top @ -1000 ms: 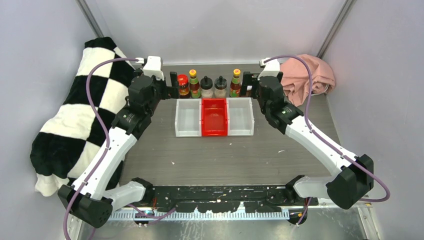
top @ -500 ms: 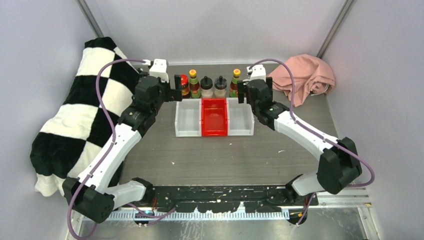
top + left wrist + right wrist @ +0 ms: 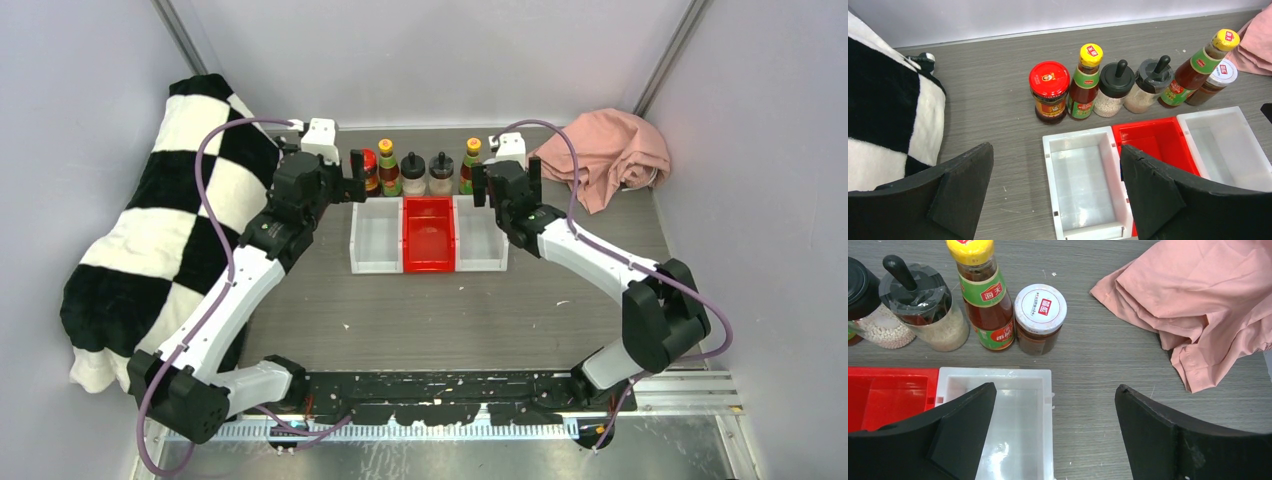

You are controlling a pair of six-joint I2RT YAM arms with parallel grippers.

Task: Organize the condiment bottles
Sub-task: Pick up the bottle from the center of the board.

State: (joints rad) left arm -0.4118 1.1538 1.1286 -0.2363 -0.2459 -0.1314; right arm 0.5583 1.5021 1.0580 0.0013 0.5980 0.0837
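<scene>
**Overhead and wrist views of the surface, read left to right.** A checkered blanket drapes over the 9 o'clock edge. We see the left gripper spread wide and empty, hovering at the 9 o'clock end of the bottle row. The condiment bottles stand in one line on the surface, at 12 o'clock of the bins. In order we find:

- a red-lidded jar
- a yellow-capped sauce bottle
- a black-lidded shaker
- a second black-lidded shaker
- a second yellow-capped sauce bottle
- a white-lidded jar just beside it

A white bin, a red bin and a second white bin sit edge to edge. The right gripper, likewise spread and empty, hangs at the row's 3 o'clock end. A pink cloth lies crumpled at 2 o'clock.
</scene>
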